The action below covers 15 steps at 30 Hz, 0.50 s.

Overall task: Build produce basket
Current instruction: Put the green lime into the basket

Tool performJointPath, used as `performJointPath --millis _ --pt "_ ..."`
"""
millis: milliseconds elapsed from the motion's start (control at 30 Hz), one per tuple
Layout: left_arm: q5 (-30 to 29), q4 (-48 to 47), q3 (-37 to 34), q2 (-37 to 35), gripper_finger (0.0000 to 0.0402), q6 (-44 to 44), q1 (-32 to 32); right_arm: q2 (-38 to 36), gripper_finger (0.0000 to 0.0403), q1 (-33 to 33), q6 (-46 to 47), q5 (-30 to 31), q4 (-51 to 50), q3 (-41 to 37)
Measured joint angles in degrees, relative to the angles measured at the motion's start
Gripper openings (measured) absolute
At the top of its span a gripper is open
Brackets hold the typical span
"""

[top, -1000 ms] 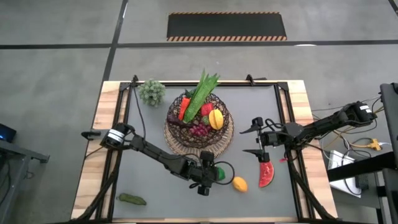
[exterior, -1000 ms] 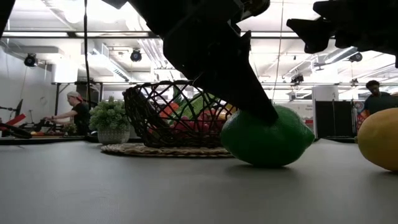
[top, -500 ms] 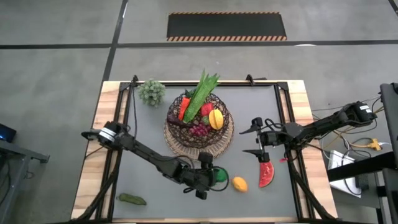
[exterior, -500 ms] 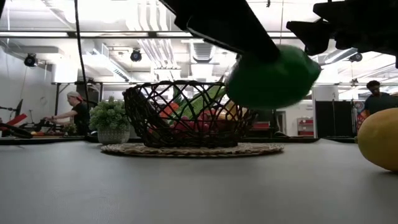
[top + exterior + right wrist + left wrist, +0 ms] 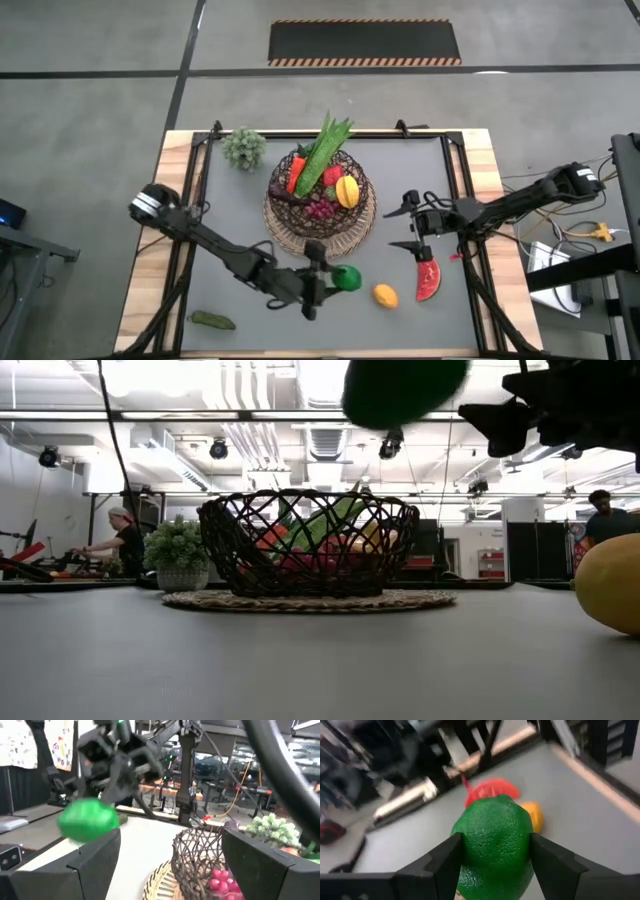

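Between the left gripper's [image 5: 492, 870] fingers sits the lime [image 5: 495, 845], clamped at its widest part, lifted off the table, with the basket [image 5: 320, 205] just beyond. Looks light, hard and pebbly, so probably decent grip. Right gripper [image 5: 413, 224] hovers spread open above the watermelon slice [image 5: 428, 280].

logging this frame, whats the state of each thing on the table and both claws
lime: lifted off the table, clamped in the left claw
basket: upright on its mat, part filled with produce
lemon: loose on the table
watermelon slice: flat on the table
green vegetable: lying by the near left corner
right claw: open, empty, above the watermelon slice
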Motion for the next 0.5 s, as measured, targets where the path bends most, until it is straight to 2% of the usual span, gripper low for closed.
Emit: performJointPath --millis 267,400,500 --pt "0.0 30.2 -19.9 -10.5 0.0198 8.1 1.7 8.0 0.0327 1.7 -0.5 0.1 9.7 1.8" --pt "-0.1 46.7 -27.0 -12.2 0.0198 9.7 3.7 14.9 0.0327 1.7 -3.1 0.2 12.2 8.0" --pt "-0.2 54.1 -30.4 -12.2 0.0198 10.3 5.1 20.4 0.0327 1.7 -5.0 0.3 12.2 14.2"
